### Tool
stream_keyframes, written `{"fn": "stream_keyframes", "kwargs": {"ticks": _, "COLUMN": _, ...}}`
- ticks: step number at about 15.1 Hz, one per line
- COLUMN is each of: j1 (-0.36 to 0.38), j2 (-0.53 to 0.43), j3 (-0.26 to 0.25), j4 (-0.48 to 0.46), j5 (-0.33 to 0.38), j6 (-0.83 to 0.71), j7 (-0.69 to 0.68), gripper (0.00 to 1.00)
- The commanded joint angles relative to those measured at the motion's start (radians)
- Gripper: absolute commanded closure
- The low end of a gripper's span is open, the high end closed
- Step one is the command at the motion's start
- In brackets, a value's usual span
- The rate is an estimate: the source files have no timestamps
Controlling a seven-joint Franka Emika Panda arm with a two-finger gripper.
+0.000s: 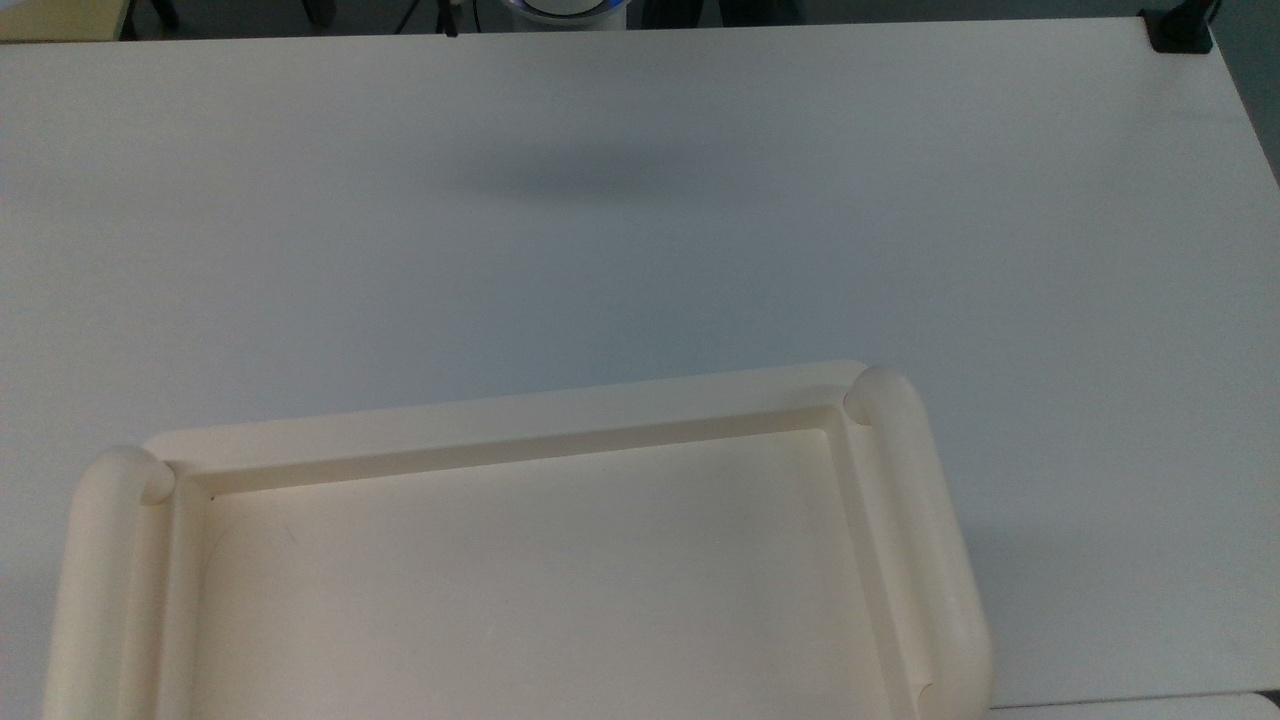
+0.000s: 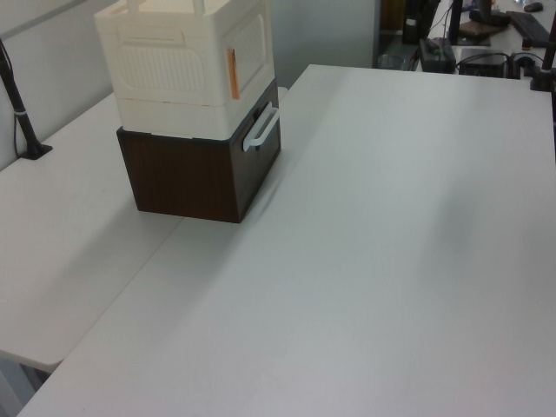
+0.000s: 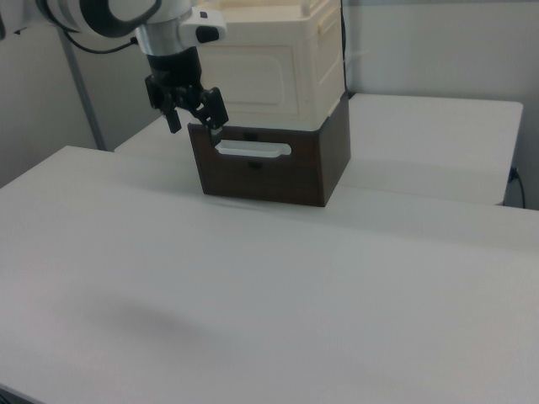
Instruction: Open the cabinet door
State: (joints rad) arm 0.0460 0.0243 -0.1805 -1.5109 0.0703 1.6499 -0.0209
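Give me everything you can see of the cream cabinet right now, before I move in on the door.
The cabinet is a cream, plastic-looking box standing upright on a dark brown wooden base unit that has a white handle. Its top is a recessed tray flanked by thick rounded rails. The cabinet door, a framed panel beside an orange strip, looks shut. One side has a ribbed panel. The gripper hangs nearby, apparently not touching.
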Motion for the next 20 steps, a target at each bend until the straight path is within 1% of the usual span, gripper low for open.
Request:
{"fn": "stream_keyframes", "kwargs": {"ticks": 1, "j1": 0.011, "j2": 0.045, "j3": 0.056, "j4": -0.002, "j5": 0.019, "j6": 0.114, "j7": -0.017, "gripper": 0.0}}
{"fn": "stream_keyframes", "kwargs": {"ticks": 2, "j1": 0.011, "j2": 0.055, "j3": 0.082, "j4": -0.002, "j5": 0.017, "j6": 0.163, "j7": -0.013, "gripper": 0.0}}
{"fn": "stream_keyframes", "kwargs": {"ticks": 3, "j1": 0.012, "j2": 0.071, "j3": 0.098, "j4": 0.0, "j5": 0.02, "j6": 0.226, "j7": -0.008, "gripper": 0.0}}
{"fn": "stream_keyframes", "kwargs": {"ticks": 5, "j1": 0.035, "j2": 0.107, "j3": 0.113, "j4": 0.021, "j5": 0.023, "j6": 0.344, "j7": -0.004, "gripper": 0.0}}
{"fn": "stream_keyframes", "kwargs": {"ticks": 9, "j1": 0.07, "j2": 0.193, "j3": 0.116, "j4": 0.122, "j5": 0.063, "j6": 0.444, "j7": 0.029, "gripper": 0.0}}
{"fn": "stream_keyframes", "kwargs": {"ticks": 14, "j1": 0.113, "j2": 0.298, "j3": 0.118, "j4": 0.204, "j5": 0.051, "j6": 0.539, "j7": 0.076, "gripper": 0.0}}
{"fn": "stream_keyframes", "kwargs": {"ticks": 17, "j1": 0.127, "j2": 0.391, "j3": 0.115, "j4": 0.296, "j5": 0.04, "j6": 0.594, "j7": 0.117, "gripper": 0.0}}
{"fn": "stream_keyframes", "kwargs": {"ticks": 20, "j1": 0.146, "j2": 0.402, "j3": 0.113, "j4": 0.304, "j5": 0.025, "j6": 0.649, "j7": 0.128, "gripper": 0.0}}
